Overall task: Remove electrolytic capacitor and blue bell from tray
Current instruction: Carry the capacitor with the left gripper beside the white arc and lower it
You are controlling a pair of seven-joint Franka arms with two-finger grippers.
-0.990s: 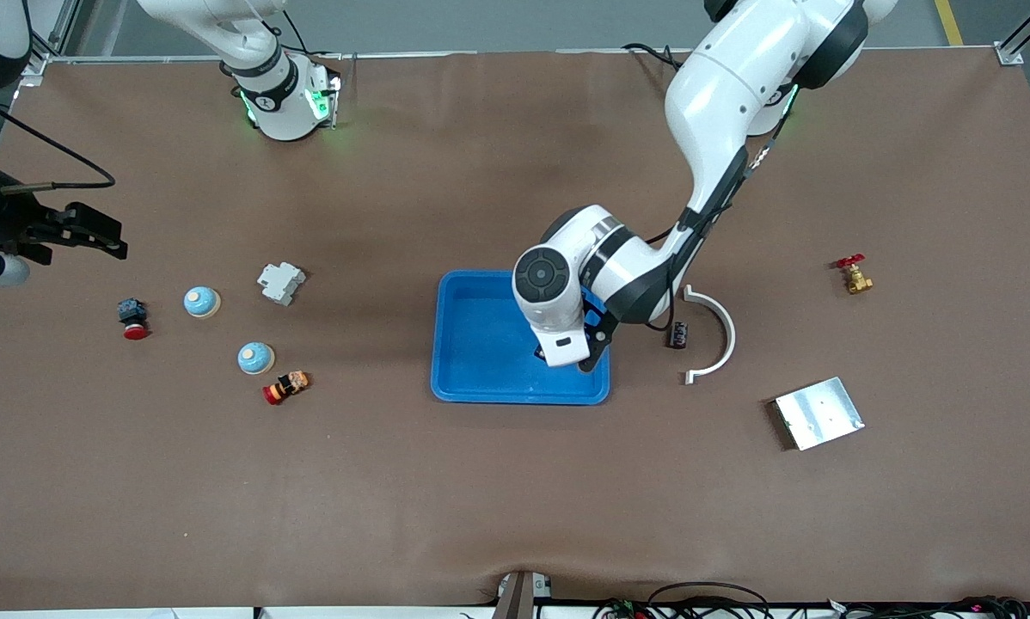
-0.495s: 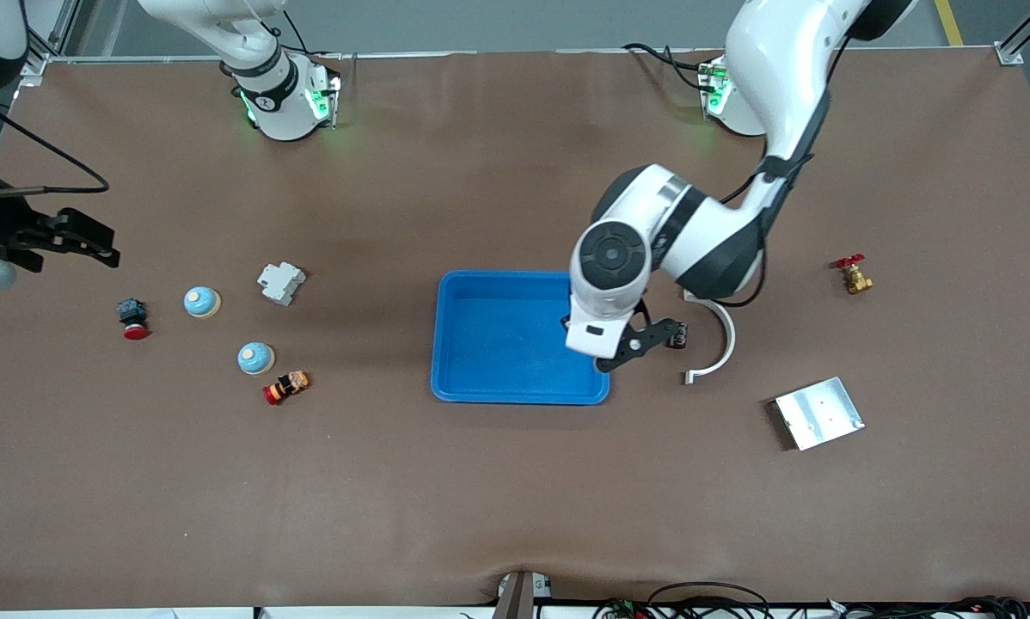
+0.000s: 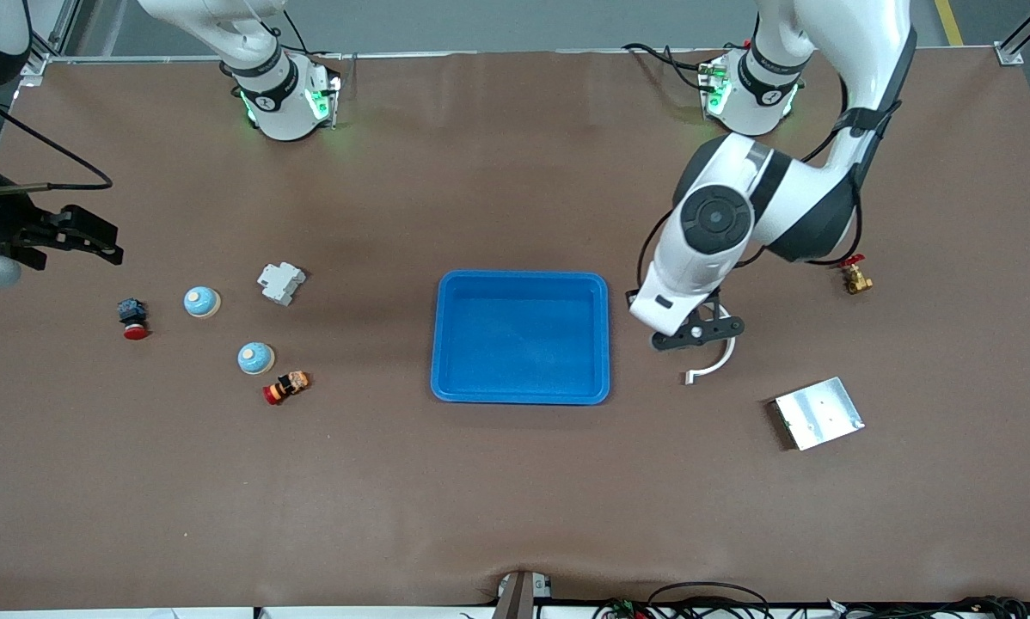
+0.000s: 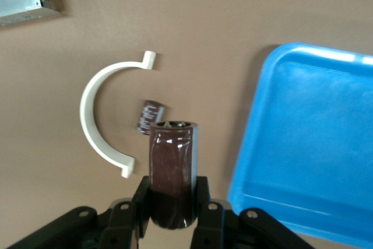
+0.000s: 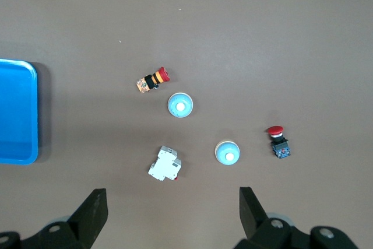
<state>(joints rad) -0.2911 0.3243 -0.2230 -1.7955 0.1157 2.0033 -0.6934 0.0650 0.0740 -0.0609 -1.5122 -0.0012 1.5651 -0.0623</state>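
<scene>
Currently the left gripper (image 3: 695, 334) hangs over the table just beside the blue tray (image 3: 522, 277), on the side toward the left arm's end, its fingers pinched on a dark brown capacitor (image 4: 172, 173) that stands upright between them in the left wrist view. Below it a second, smaller-looking capacitor (image 4: 150, 116) lies on the brown mat inside the curve of a white arc-shaped bracket (image 4: 93, 118), apart from the bracket and close to the tray. Nothing lies in the tray. A metal plate (image 3: 818, 413) rests nearer to the front camera than the bracket, toward the left arm's end, and a brass valve with a red handle (image 3: 855, 275) sits farther from that camera, partly under the left arm. The right gripper (image 3: 107, 241) waits at the right arm's end of the table with its fingers (image 5: 93, 214) spread wide and nothing between them. Near it on the mat sit two pale blue bells (image 3: 201, 302) (image 3: 256, 358), well apart from the tray. A red push button on a black base (image 3: 133, 318) lies just beside the first bell, a white breaker (image 3: 281, 282) lies near it toward the tray, and a red and yellow button (image 3: 286, 386) lies just beside the second bell.
</scene>
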